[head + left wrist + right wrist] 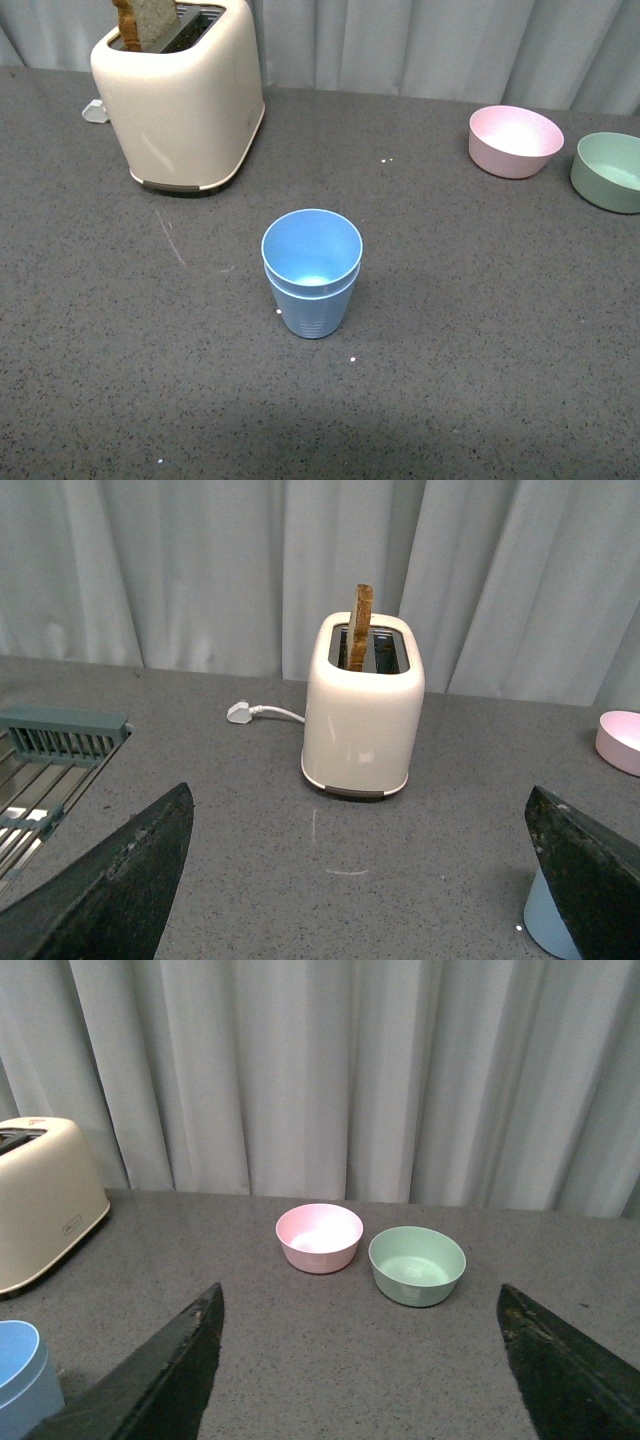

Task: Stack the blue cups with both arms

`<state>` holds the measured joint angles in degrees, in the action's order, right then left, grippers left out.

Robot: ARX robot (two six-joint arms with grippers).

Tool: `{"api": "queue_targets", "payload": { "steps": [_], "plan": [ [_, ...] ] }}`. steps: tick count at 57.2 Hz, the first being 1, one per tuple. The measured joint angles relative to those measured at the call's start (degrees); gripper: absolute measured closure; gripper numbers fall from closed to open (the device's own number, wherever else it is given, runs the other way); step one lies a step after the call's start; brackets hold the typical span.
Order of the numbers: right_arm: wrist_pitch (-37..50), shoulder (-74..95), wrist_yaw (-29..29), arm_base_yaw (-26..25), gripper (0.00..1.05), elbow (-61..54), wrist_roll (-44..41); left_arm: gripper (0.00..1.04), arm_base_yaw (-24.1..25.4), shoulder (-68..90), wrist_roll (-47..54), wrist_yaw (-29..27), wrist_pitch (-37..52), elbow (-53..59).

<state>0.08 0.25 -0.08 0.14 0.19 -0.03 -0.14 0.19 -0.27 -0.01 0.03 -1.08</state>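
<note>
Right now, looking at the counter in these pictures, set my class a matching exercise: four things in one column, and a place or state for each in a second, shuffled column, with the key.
Column one:
1. blue cups
2. toaster
3. pink bowl
4. green bowl

Column two:
A. holds a slice of bread standing in its slot
B. furthest right in the front view
C. nested one inside the other, upright
D. between the toaster and the green bowl, near the curtain

Pairs: 1-C, 2-A, 3-D, 4-B
</note>
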Motion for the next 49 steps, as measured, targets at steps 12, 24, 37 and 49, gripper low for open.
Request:
{"api": "queue_targets", "payload": {
  "steps": [12, 24, 37, 49],
  "plan": [
    [0.00, 0.00, 0.02, 0.00, 0.10, 0.00, 0.04, 0.07, 0.00, 0.00, 0.00, 0.00, 0.00, 0.00],
    [0.00, 0.00, 0.02, 0.00, 0.10, 0.00, 0.04, 0.07, 0.00, 0.00, 0.00, 0.00, 0.00, 0.02],
    [0.00, -0.02, 0.02, 0.00, 0.10, 0.00, 0.04, 0.07, 0.00, 0.00, 0.00, 0.00, 0.00, 0.00],
    [0.00, -0.02, 0.02, 0.00, 0.10, 0.00, 0.04, 0.07, 0.00, 0.00, 0.00, 0.00, 0.00, 0.00]
  ]
}}
